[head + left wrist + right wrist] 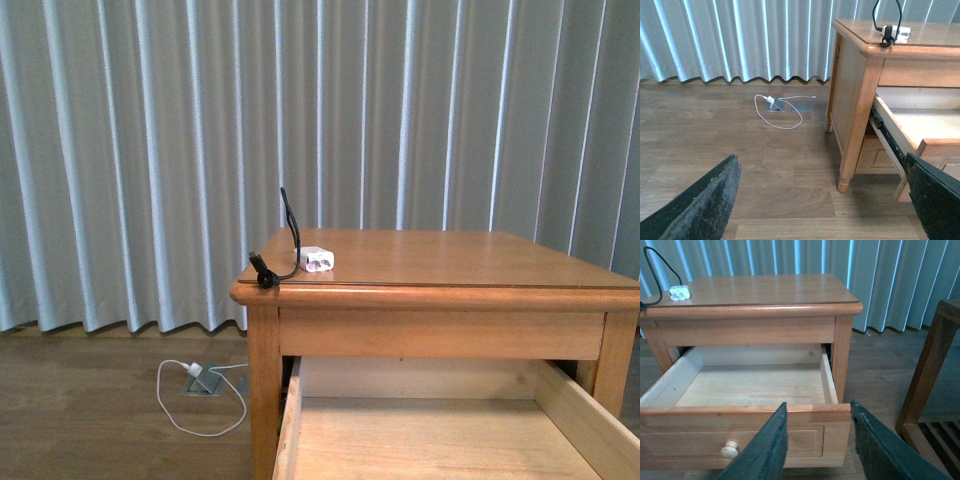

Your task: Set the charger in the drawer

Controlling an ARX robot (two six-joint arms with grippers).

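The drawer (740, 411) stands pulled out, bare pale wood inside, the charger (317, 260) on the nightstand (450, 262), left fingers (705, 205) wide, right fingers (765, 450) parted, gripping nothing.

white charger (317, 260) on tabletop, drawer (747, 385) open

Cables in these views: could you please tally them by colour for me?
Black: 1, the cable of the charger on the nightstand.
White: 1, the white cable on the floor.
Total: 2.
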